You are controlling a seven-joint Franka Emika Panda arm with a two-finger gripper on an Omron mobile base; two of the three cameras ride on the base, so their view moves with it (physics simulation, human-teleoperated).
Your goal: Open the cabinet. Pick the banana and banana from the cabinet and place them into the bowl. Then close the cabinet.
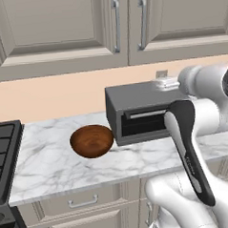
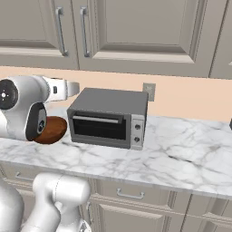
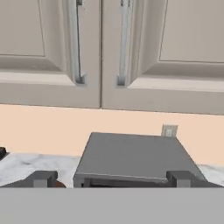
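Overhead, cabinet (image 1: 58,33) doors both shut, handles meeting at the centre | grey oven (image 2: 108,118) on marble counter (image 1: 52,162) | bowl (image 1: 92,141) just left of oven (nothing inside) | gripper (image 3: 111,178) open, holding nothing, facing the cabinet.

Legible text, labels, brands, numbers, signs: none found. Cabinet (image 1: 58,28) doors plain; grey oven (image 2: 108,117) below the cabinet shows two unmarked knobs on its front panel, no lettering readable
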